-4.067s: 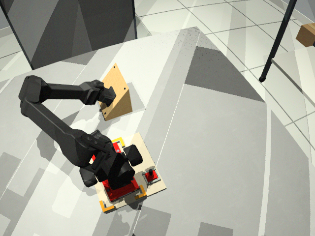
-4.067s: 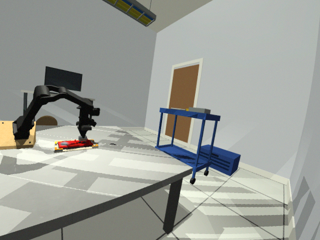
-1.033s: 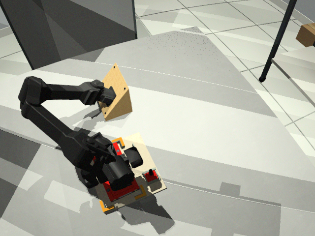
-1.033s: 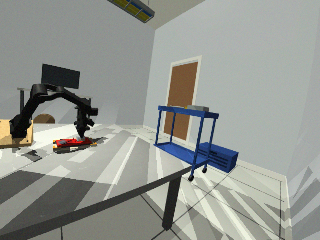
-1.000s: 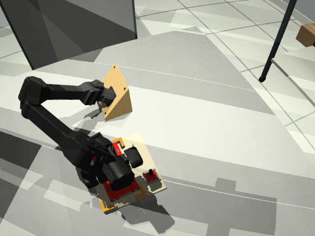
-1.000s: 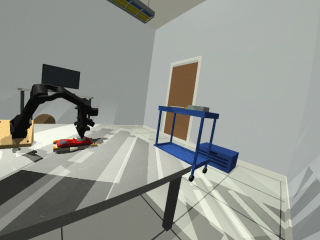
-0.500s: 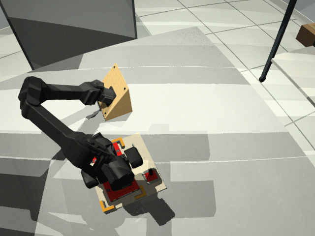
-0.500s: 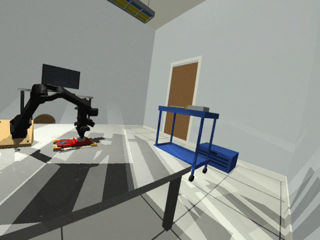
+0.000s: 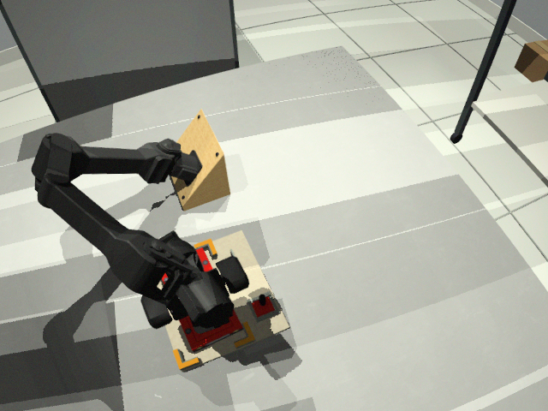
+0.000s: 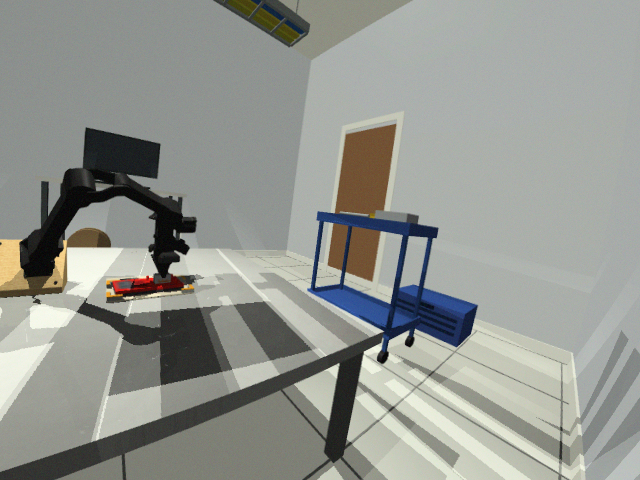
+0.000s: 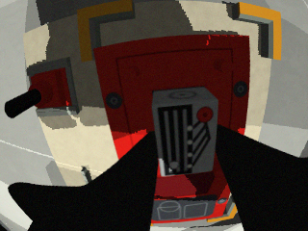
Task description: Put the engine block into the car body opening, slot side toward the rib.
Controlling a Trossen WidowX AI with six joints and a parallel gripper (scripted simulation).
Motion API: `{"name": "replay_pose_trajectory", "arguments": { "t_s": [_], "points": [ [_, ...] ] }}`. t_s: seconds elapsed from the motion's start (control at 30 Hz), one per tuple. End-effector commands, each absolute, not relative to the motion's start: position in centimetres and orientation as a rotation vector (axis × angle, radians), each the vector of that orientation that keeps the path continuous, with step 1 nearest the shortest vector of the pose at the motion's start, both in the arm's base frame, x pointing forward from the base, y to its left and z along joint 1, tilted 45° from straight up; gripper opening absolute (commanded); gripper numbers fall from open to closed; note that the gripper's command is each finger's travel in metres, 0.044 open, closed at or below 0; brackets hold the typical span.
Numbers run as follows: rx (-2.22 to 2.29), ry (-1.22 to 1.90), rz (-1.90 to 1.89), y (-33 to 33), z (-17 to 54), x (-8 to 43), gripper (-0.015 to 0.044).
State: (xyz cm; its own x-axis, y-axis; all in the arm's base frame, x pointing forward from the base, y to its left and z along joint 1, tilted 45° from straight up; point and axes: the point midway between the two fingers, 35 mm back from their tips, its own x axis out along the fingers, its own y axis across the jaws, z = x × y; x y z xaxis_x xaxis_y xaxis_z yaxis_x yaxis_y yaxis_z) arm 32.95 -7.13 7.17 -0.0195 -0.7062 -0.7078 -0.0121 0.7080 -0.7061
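My gripper (image 11: 185, 135) (image 10: 163, 274) is shut on the grey engine block (image 11: 185, 97) (image 10: 162, 279) and points down over the car body. The block is upright; its face with dark slots and a red round cap shows in the wrist view. The red car body (image 11: 168, 67) (image 9: 193, 339) (image 10: 129, 285) lies flat on the pale board (image 11: 60, 140) (image 9: 239, 242). The block stands out above the body's surface. The opening and the rib are hidden by the block and fingers, so its depth cannot be told. The arm hides the block in the top view.
Orange corner brackets (image 9: 186, 361) (image 11: 269, 38) stand around the car body. Beside it on the board is a red square piece (image 9: 264, 308) (image 11: 55, 87) with an upright black peg (image 9: 262, 299) (image 11: 22, 104). A wooden wedge (image 9: 207, 187) stands at the arm's base.
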Motion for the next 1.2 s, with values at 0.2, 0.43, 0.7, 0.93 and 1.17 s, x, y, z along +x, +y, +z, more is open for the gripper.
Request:
{"name": "replay_pose_trajectory", "arguments": {
  "t_s": [0.2,0.43,0.7,0.93,1.17],
  "points": [
    [-0.626,1.51,-0.61,-7.25,6.99,32.87,0.0159],
    [-0.626,1.51,-0.61,-7.31,6.94,32.87,0.0159],
    [-0.618,1.505,-0.612,-7.24,7.06,32.95,0.0369],
    [-0.618,1.505,-0.612,-7.24,7.06,32.95,0.044],
    [-0.618,1.505,-0.612,-7.24,7.06,32.95,0.044]
  ]
}}
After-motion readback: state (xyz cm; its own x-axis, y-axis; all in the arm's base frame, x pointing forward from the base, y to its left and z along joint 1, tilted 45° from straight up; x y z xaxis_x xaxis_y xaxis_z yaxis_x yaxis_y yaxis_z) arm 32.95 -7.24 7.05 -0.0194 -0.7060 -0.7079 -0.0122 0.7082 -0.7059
